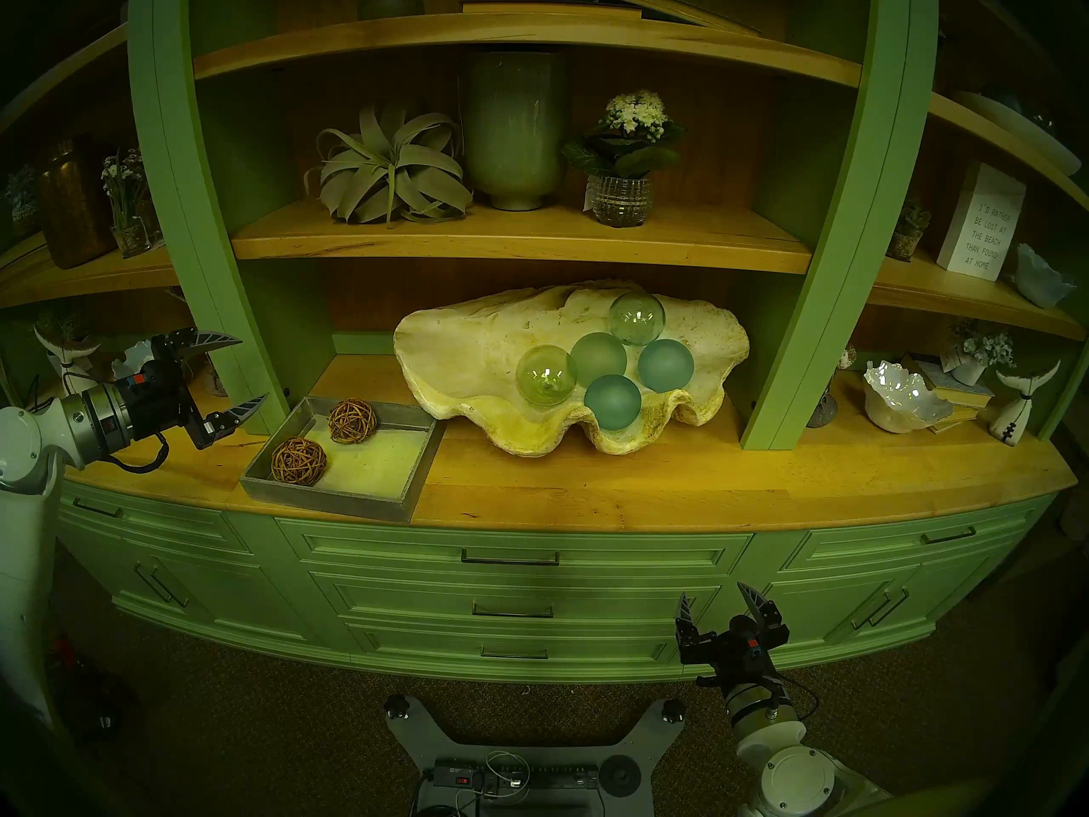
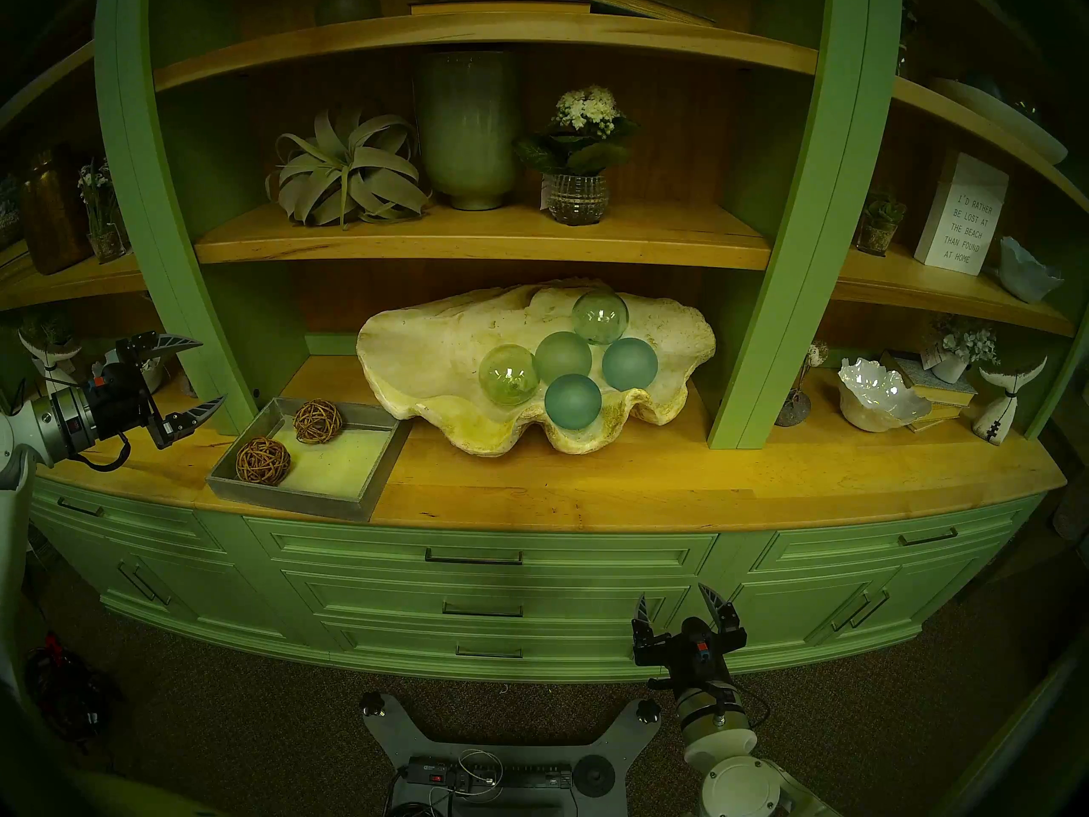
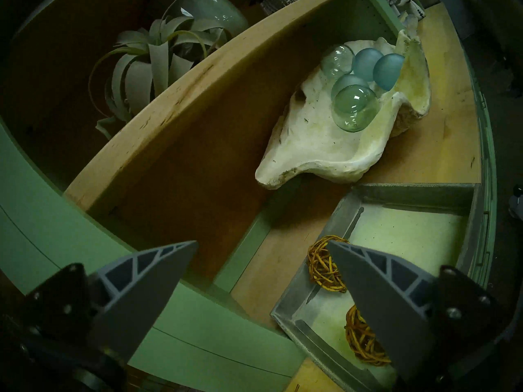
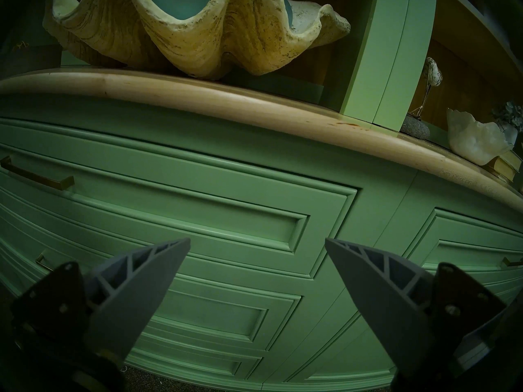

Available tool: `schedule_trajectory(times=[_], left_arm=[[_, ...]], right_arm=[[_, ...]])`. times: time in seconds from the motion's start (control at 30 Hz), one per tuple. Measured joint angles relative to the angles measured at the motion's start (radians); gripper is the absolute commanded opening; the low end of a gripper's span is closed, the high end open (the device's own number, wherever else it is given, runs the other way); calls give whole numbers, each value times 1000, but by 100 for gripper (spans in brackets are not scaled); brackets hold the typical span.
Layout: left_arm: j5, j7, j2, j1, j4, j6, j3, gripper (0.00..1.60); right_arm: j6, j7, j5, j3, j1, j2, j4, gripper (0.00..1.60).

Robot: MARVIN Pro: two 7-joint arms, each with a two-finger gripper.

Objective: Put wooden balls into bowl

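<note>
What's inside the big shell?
Five glass balls sit inside the shell, two clear and three frosted. No twig balls are there; both lie in the grey tray. The floor beneath the cluster is hidden.

wooden balls: brown, open weave of twigs, one at the back (image 1: 352,421) and one at the front (image 1: 298,461)
tray (image 1: 377,506): grey walls, pale yellowish floor
clam shell bowl (image 1: 459,350): cream and yellowish, brown-speckled ribs outside
glass spheres: two clear pale green (image 1: 546,375), three frosted blue-green (image 1: 665,365)
tabletop (image 1: 589,491): honey-yellow wood
cabinet (image 1: 512,556): soft green, dark handles
left claw (image 1: 254,370): grey fingers, black mount
right claw (image 1: 714,593): grey fingers, black mount
</note>
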Motion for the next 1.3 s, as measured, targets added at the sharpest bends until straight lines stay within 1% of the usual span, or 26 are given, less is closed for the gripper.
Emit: schedule_trajectory(times=[0.03,0.13,0.2,0.23,0.33,0.4,0.47,0.7,0.9,1.1,1.3], left_arm=[[-5,1,5,-5,4,7,9,160],[-43,6,30,-37,26,54,70,160],[-57,9,35,-48,32,70,91,160],[-77,13,39,-62,39,91,119,160],[-114,22,43,-87,51,132,173,160],[-154,34,43,-112,60,176,229,160],[-175,41,42,-127,64,200,260,160],[-235,67,35,-174,90,269,341,160],[-271,103,31,-223,138,340,403,160],[-286,126,30,-261,165,387,446,160],[-286,142,28,-304,179,434,509,160]], right_arm=[[0,0,0,0,0,0,0,160],[0,0,0,0,0,0,1,160],[0,0,0,-1,0,0,1,160],[0,0,0,-1,0,0,1,160],[0,0,0,-1,0,0,1,160],[0,0,0,-1,0,0,1,160],[0,0,0,-1,0,0,1,160],[0,0,0,-1,0,0,1,160],[0,0,0,-1,0,-1,0,160],[0,0,0,-1,0,-1,0,160],[0,0,0,-2,0,-1,0,160]])
